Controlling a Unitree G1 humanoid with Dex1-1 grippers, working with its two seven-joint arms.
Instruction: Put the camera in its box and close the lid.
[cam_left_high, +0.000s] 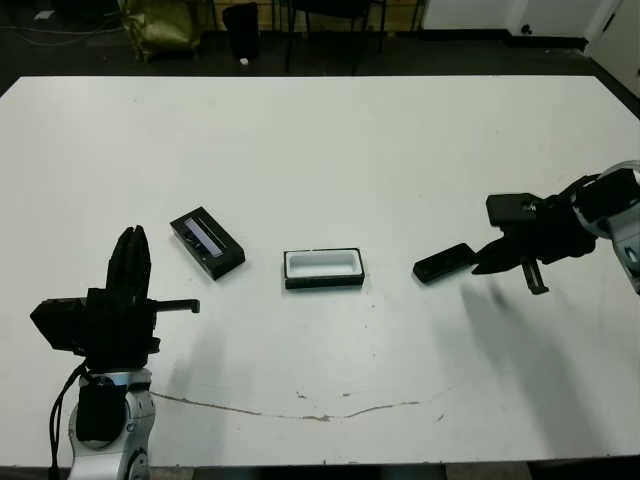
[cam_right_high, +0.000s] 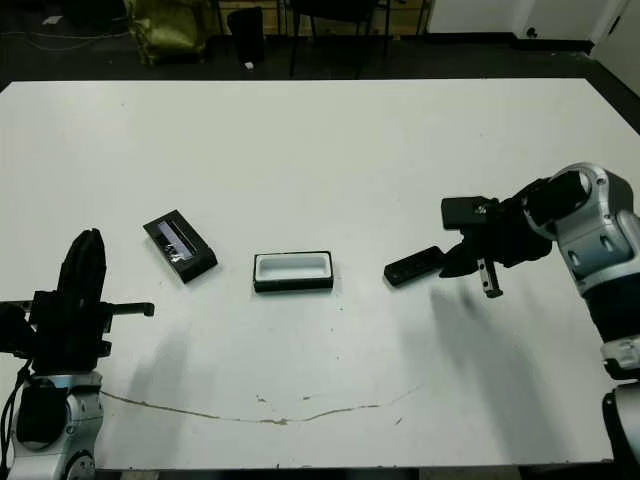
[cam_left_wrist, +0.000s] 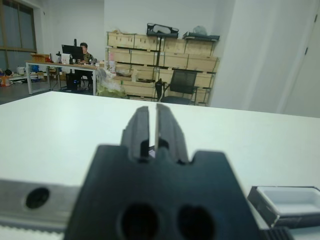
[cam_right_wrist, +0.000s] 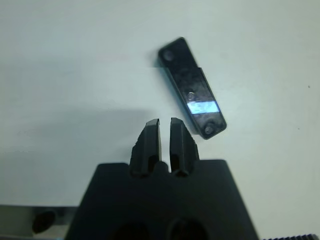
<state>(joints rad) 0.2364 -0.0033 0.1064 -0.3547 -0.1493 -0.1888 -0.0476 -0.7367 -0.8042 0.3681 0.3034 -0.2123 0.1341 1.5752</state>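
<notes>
I see the camera (cam_left_high: 442, 263) flat on the worktop (cam_left_high: 320, 150), at 3 o'clock from the open box (cam_left_high: 322, 268). My right pincer (cam_left_high: 484, 266) hangs just beside it, fingers nearly together, holding nothing. The lid (cam_left_high: 207, 243) lies at 9 o'clock of the box. My left pincer (cam_left_high: 131, 262) is narrow too.

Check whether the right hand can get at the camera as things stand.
Probably yes: the right hand sits right beside the camera, which lies alone on bare table. Its fingers are shut and must open first.
</notes>
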